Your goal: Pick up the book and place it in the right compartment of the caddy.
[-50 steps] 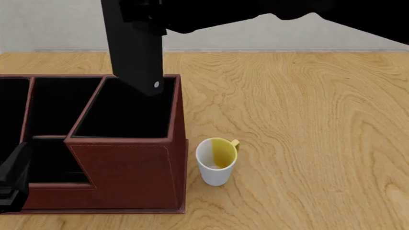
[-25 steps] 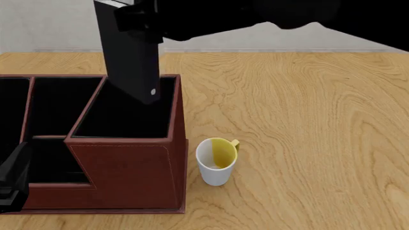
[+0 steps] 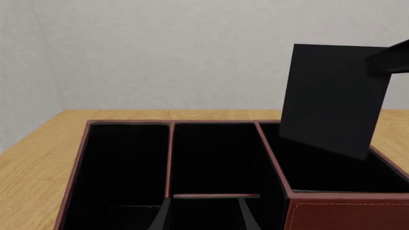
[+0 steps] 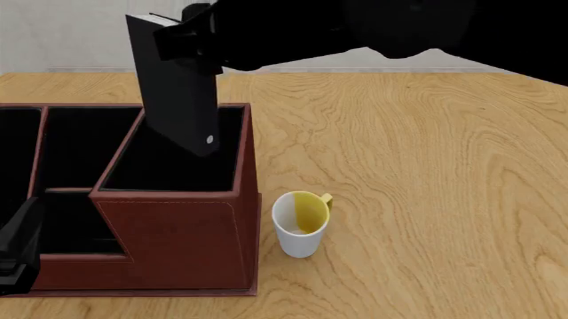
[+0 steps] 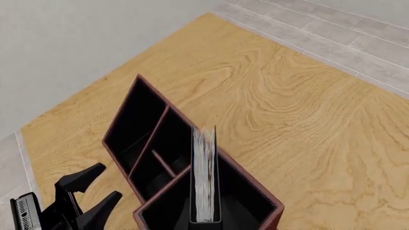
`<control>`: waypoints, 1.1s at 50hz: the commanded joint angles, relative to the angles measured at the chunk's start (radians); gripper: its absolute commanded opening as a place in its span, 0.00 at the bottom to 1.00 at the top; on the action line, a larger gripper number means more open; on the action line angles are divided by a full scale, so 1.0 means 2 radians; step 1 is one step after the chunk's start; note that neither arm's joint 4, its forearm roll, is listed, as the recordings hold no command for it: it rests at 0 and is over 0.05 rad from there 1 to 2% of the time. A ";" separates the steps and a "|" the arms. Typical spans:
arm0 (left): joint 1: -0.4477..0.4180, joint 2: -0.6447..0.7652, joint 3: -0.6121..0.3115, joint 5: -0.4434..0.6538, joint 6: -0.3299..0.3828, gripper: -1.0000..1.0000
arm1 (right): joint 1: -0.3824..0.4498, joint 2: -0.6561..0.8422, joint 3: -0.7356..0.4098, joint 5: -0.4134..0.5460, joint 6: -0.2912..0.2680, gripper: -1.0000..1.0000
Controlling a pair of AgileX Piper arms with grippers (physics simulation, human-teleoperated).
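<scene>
Book [image 4: 177,86] held tilted by right gripper [image 4: 191,41], clamped on its upper part; lower corner dips into the right compartment [image 4: 177,159] of the caddy [image 4: 173,232], the rest above the rim. Other caddy sections show only black lining. Left gripper [image 4: 18,249] sits low at the caddy's near-left corner, fingers spread, holding nothing. White mug [image 4: 300,224], yellow inside, stands just right of the caddy on the table [image 4: 426,166].
</scene>
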 commanded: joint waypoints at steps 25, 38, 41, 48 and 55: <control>0.000 0.000 0.000 0.000 0.000 1.00 | 0.003 -0.008 0.025 -0.012 0.011 0.00; 0.000 0.000 0.000 0.000 0.000 1.00 | 0.004 -0.008 0.037 -0.021 0.018 0.00; 0.000 0.000 0.000 0.000 0.000 1.00 | 0.005 -0.009 0.042 -0.024 0.020 0.00; 0.000 0.000 0.000 0.000 0.000 1.00 | 0.008 -0.009 0.049 -0.030 0.019 0.00; 0.000 0.000 0.000 0.000 0.000 1.00 | 0.010 -0.009 0.051 -0.031 0.018 0.00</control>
